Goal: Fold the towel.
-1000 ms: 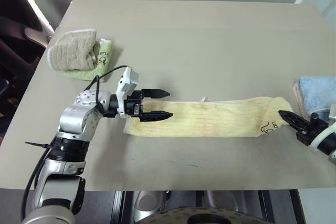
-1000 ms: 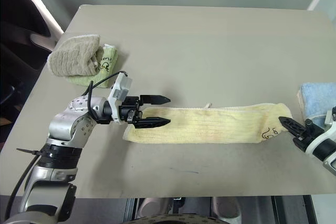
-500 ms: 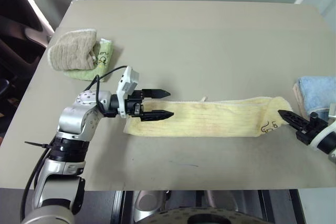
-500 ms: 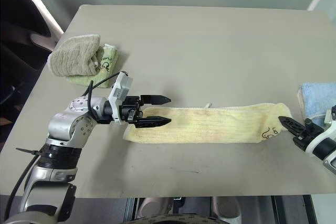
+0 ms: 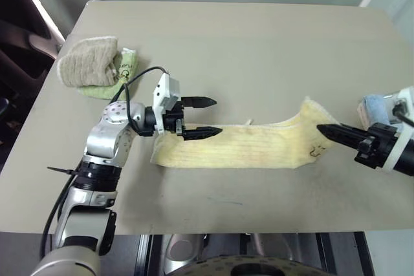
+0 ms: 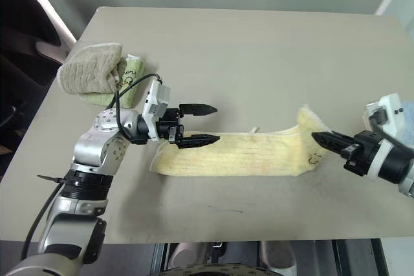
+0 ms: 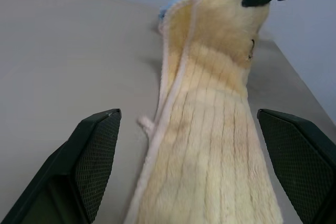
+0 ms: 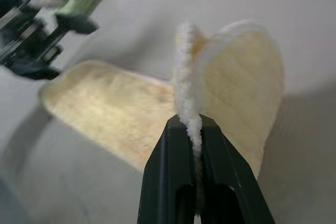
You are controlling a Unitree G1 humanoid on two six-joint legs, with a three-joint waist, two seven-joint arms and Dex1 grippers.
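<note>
Right gripper (image 8: 195,129) pinches the towel (image 5: 239,148) edge at its 3 o'clock end, lifting that end off the table (image 5: 246,43), forearm reaching in level from the right; left gripper (image 5: 206,117) spread wide, level, straddling the 9 o'clock end.

Beige-brown towel (image 5: 87,63) atop green towel (image 5: 127,69); blue towel (image 5: 375,106) at table (image 5: 259,37) edge.
</note>
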